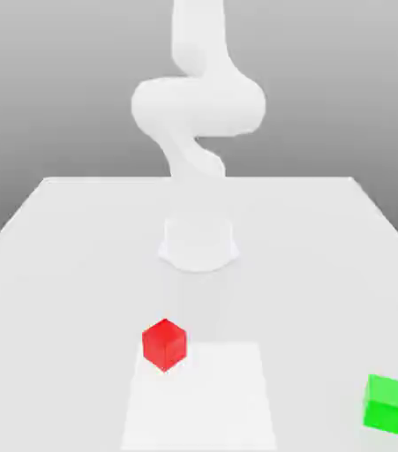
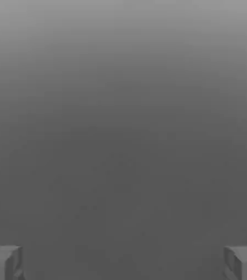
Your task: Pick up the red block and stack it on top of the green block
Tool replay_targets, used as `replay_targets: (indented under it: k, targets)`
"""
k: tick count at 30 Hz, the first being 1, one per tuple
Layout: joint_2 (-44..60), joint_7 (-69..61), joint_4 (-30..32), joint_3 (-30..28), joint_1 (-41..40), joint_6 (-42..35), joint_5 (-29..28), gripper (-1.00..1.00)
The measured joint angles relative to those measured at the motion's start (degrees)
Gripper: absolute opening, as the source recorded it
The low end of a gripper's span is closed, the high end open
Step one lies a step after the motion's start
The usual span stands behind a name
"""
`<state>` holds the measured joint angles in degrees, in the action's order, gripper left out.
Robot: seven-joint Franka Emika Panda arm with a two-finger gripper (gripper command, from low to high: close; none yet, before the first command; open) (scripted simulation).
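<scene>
You see a glossy red cube (image 1: 164, 343) and a matte green cube (image 1: 386, 403), well apart on the smooth white table (image 1: 52, 265). Your gripper (image 2: 123, 262) is released, its blocky grey fingertips (image 2: 2, 262) spread wide, grasping nothing.

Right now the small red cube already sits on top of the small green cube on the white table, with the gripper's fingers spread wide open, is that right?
Not quite. The small red cube is not on the small green cube: in the exterior view both rest apart on the white table, the green one toward that view's right. The rest holds: the hand view shows the gripper with fingers spread wide open.
</scene>
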<state>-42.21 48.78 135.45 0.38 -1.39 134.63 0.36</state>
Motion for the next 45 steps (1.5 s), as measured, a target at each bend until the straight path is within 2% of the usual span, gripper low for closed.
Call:
replay_targets:
  k: [12,17,24,25,32,40,45]
  targets:
    - [21.53,17.97,20.89,2.92,-7.68,16.50,1.47,0.00]
    - [34.08,27.33,29.90,3.79,-10.89,25.79,0.95,0.00]
    - [51.80,32.25,29.87,1.03,-9.85,40.29,-2.84,0.00]
    - [52.85,32.37,29.73,0.71,-9.56,41.19,-2.98,-1.00]
    - [52.61,32.50,29.77,0.78,-9.66,41.06,-3.13,-1.00]
    - [38.15,29.62,31.30,1.72,-8.91,28.12,-0.17,-1.00]
    - [41.53,18.90,22.64,5.64,-0.24,22.57,-2.30,-1.00]
